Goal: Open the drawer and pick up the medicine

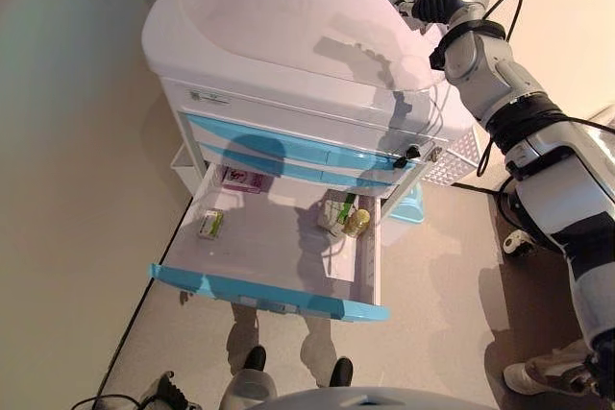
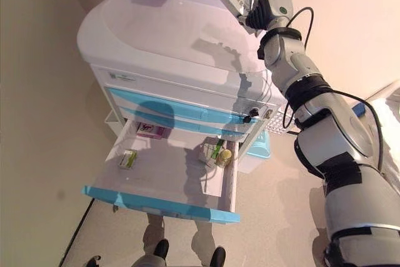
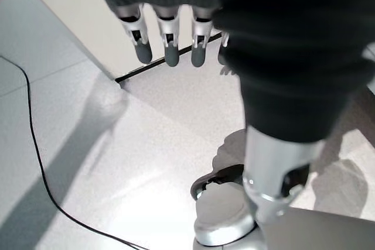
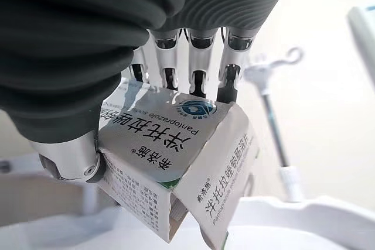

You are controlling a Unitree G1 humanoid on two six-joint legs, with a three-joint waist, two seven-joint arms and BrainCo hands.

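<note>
Medicine box (image 4: 176,156) clamped in right hand (image 2: 265,5), above cart (image 2: 169,35).

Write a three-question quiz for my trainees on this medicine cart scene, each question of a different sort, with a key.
1. True or false: the drawer is shut.
2. The right hand holds: A) a bottle B) a medicine box C) nothing.
3. Fill in: the left hand hangs with fingers straight over the ____.

Key: 1 false, it is pulled out, with small boxes inside. 2 B, held above the cart top. 3 floor.
</note>
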